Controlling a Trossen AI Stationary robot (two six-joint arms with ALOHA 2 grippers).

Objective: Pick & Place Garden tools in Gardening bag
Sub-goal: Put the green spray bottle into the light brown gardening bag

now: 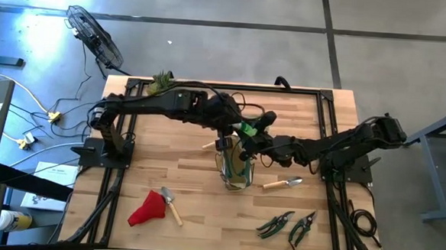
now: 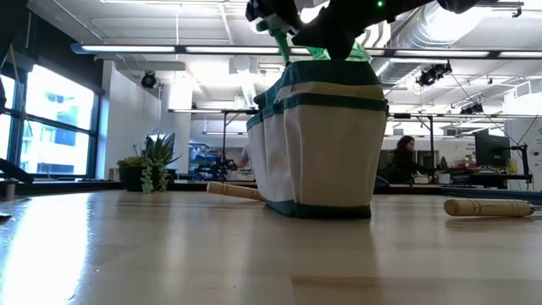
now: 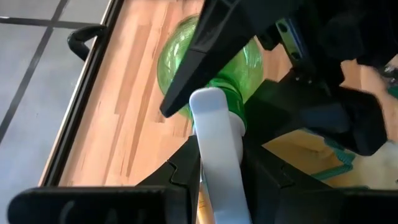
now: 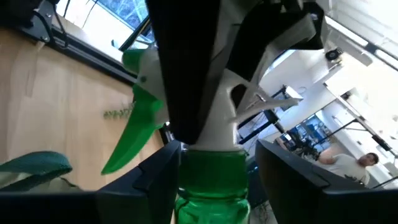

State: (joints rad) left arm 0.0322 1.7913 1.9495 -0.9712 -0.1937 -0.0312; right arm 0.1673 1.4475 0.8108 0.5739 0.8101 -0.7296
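From above, the pale plank table (image 1: 167,168) is sitting on a grey concrete floor with a floor fan (image 1: 96,36) beyond it. Both arms are meeting over the gardening bag (image 1: 236,172) at the table's middle, the left gripper (image 1: 226,137) and right gripper (image 1: 257,138) both on the green spray bottle (image 1: 246,131) just above the bag. A wooden-handled trowel (image 1: 283,183) is lying just right of the bag, another tool (image 1: 171,205) beside the red glove (image 1: 148,208), and two shears (image 1: 288,225) near the front edge.

At table height, the bag (image 2: 318,140) is standing upright, a workshop with a seated person (image 2: 405,157) behind.

The left wrist view is showing its fingers (image 3: 214,81) clamping the bottle (image 3: 208,53) by its white spray head, which is toward the camera.

The right wrist view is showing its fingers (image 4: 283,180) flanking the bottle's neck (image 4: 211,180); I cannot tell whether they are gripping.
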